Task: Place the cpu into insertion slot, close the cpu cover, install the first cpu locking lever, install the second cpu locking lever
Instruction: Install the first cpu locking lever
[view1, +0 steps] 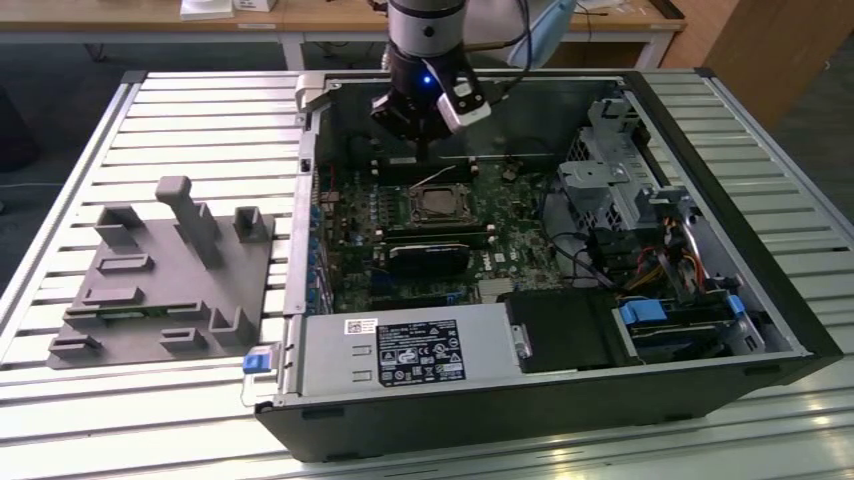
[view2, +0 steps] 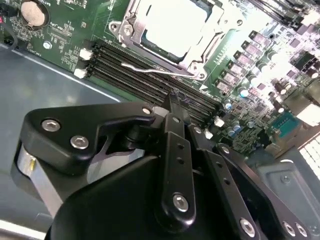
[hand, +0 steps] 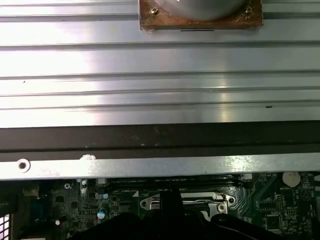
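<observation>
Since the chip (view2: 172, 22) already lies in its socket (view1: 435, 203) on the green board (view2: 65, 45) with the metal cover (view2: 125, 27) folded down over it, I judge the work to be at the first locking lever. That thin wire lever (view2: 145, 68) stands free beside the memory slots (view2: 130, 75), not hooked. The pincer (view2: 172, 100) hovers just above those slots, near the lever, its jaws drawn together on nothing. Latching calls for a careful push down and sideways under the catch, without scraping the board. Count: one chip, one socket, one cover, one lever plainly seen (a second I cannot make out), four memory slots, one open computer case (view1: 787, 330) on the table (view1: 200, 110).
</observation>
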